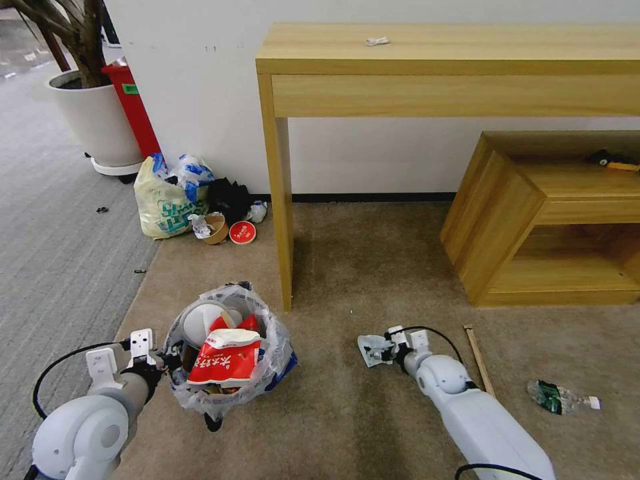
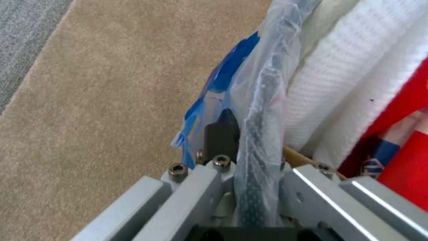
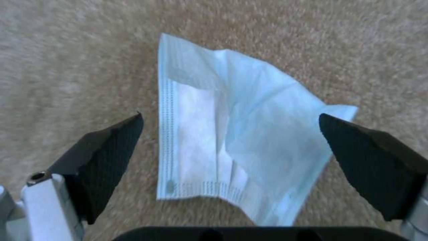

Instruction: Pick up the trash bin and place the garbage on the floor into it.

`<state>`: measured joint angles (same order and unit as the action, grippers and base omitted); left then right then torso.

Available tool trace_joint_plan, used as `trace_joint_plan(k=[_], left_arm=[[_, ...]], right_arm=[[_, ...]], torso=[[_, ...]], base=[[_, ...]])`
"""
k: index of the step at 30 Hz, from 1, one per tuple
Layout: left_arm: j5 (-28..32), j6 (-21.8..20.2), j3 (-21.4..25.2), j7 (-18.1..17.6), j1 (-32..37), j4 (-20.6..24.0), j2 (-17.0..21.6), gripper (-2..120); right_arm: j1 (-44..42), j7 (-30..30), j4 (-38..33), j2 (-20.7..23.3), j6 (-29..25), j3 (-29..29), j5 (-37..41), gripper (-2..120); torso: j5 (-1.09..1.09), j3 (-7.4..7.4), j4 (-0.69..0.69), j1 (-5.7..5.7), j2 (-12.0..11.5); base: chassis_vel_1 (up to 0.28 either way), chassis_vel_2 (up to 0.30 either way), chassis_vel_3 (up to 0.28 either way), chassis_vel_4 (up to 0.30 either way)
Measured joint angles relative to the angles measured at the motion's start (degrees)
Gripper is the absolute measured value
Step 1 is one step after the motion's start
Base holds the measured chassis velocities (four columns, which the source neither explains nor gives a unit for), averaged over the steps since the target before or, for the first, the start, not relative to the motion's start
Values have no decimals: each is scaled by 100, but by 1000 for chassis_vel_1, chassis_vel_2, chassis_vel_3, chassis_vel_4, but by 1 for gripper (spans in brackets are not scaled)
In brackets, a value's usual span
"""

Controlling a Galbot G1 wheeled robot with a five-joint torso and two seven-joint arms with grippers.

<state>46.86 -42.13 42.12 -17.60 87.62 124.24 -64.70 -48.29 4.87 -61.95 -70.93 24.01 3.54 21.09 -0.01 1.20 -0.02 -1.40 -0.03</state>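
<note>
- The robot is collecting the garbage: the right claw [image 1: 375, 349] is hovering low over a pale blue face mask [image 3: 240, 134] on the floor [image 1: 373, 267], lower middle of the head view, fingers [image 3: 107, 160] spread wide on both sides of it.
- Next it seems to need a descent and a closing on the mask.
- The left claw [image 1: 160, 363], at lower left, is clenched on the rim of the trash bin [image 1: 227, 353], which is holding a red wrapper [image 1: 225, 360].
- A plastic bottle [image 1: 560, 397] and a wooden stick [image 1: 479, 360] are lying at lower right.
</note>
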Motion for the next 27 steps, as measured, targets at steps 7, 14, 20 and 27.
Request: trace_joint_plan(k=[7,14,20,27], left_arm=[[-3,0,29,0,44,32,8,0],[-3,0,34,2,39,34,24,0],[12,0,22,2,7,25,39,0],[16,0,21,1,5,23,49,0]], right_arm=[[329,4,613,-215,-59,-14,-100,93],[359,5,749,-269,-133,48,-107,65],[306,-59,753,-297,-194,117,-127,46],[104,-227,449,-265,-225,317,-126,18]], torso=[[1,0,1,0,0],[0,0,0,0,0],[0,0,0,0,0],[2,0,0,0,0]], base=[[0,0,0,0],[0,0,0,0],[0,0,0,0],[0,0,0,0]])
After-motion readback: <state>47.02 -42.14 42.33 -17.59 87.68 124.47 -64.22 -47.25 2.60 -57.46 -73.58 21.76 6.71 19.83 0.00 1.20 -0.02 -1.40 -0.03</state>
